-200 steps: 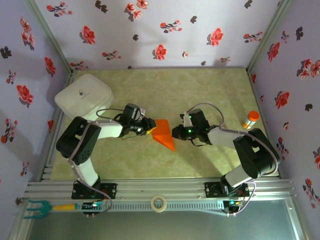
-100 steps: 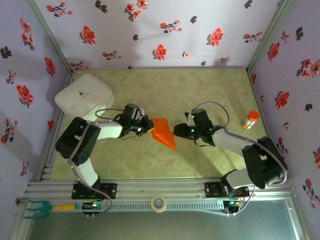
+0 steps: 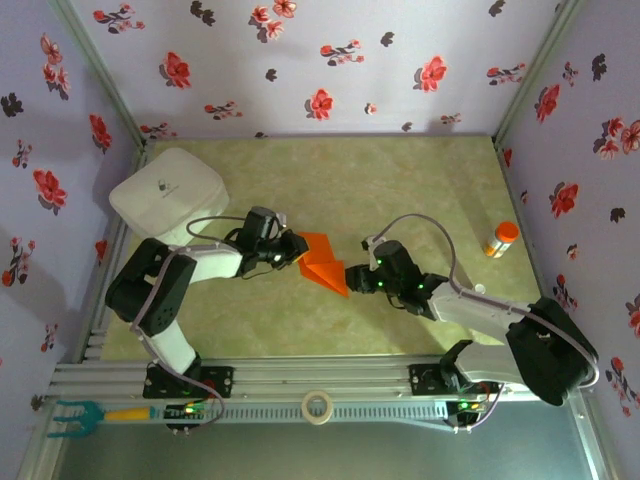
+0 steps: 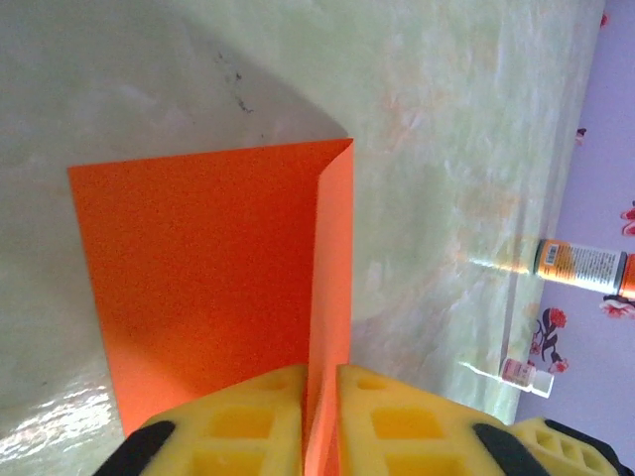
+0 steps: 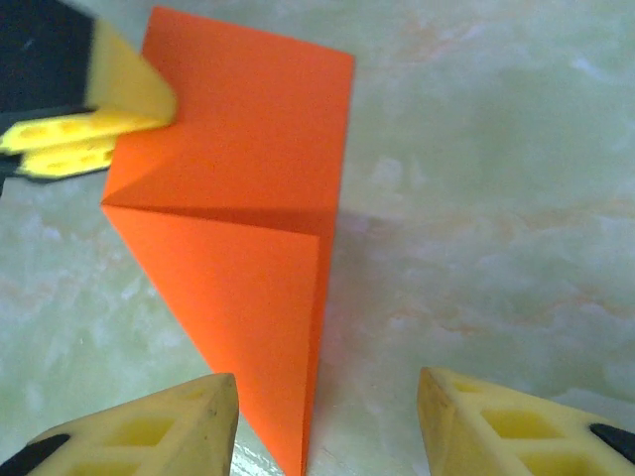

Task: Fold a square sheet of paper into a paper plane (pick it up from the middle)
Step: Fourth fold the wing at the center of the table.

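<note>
While the left gripper (image 4: 320,382) pinches shut on the raised fold of the square sheet of paper (image 5: 243,139), a creased wedge lying mid-table (image 3: 400,180), the right gripper (image 5: 322,397), jaws apart and empty, would best close squarely over the pointed end without skewing the layers.

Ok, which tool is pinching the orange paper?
The left tool: it is shut on the orange paper, while the right tool stands open, gripping nothing.

The greenish table (image 3: 400,180) carries folded orange paper (image 3: 325,265), a white box (image 3: 165,195) and a bottle (image 3: 500,240).
</note>
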